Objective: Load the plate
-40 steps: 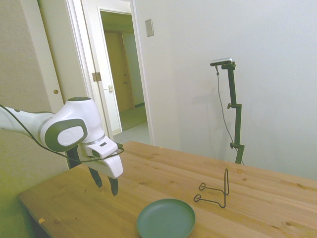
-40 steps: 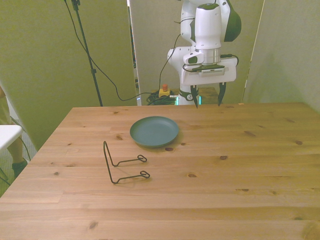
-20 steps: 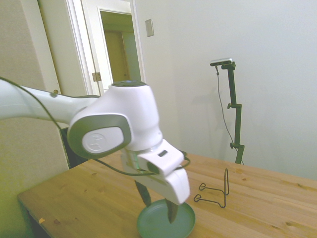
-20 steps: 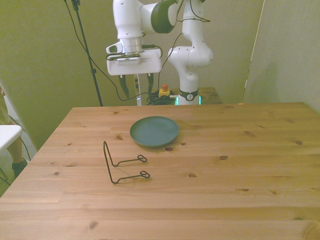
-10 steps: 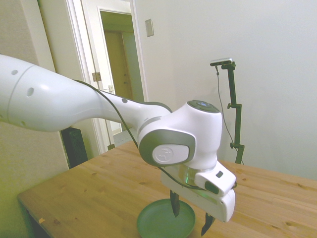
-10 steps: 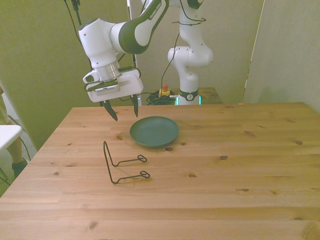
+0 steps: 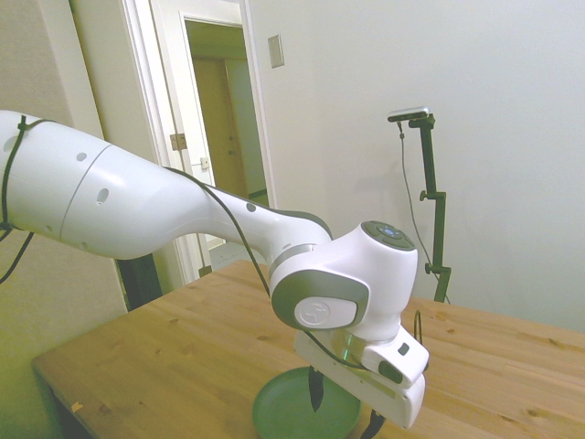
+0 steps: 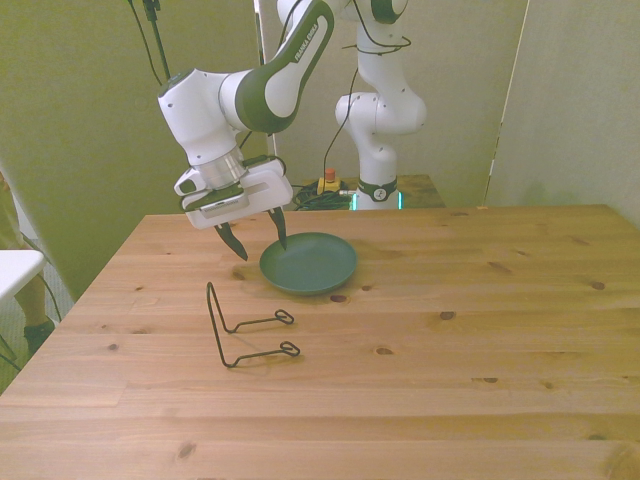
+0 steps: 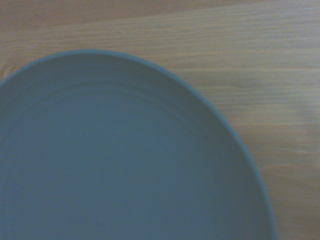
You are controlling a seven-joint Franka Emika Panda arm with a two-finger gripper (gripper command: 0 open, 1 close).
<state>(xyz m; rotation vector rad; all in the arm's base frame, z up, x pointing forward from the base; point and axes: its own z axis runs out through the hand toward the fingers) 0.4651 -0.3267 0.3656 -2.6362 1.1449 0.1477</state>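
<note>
One gripper (image 8: 260, 239) is seen with its fingers spread wide and nothing held between them; since half a second ago it has been lowered and brought closer to the plate (image 8: 310, 263), so that one finger now hangs over the rim on the front view's left. The plate (image 7: 291, 409) is laid flat on the tabletop (image 8: 450, 340), face up; being round, no long axis can be told. A black wire stand (image 8: 245, 327) is set nearby.

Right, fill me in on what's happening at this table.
The white arm's gripper hangs open at the edge of the teal plate, on the front view's left, holding nothing. The plate lies flat on the wooden table, not yet gripped. The black wire stand is apart from it, unloaded.
</note>
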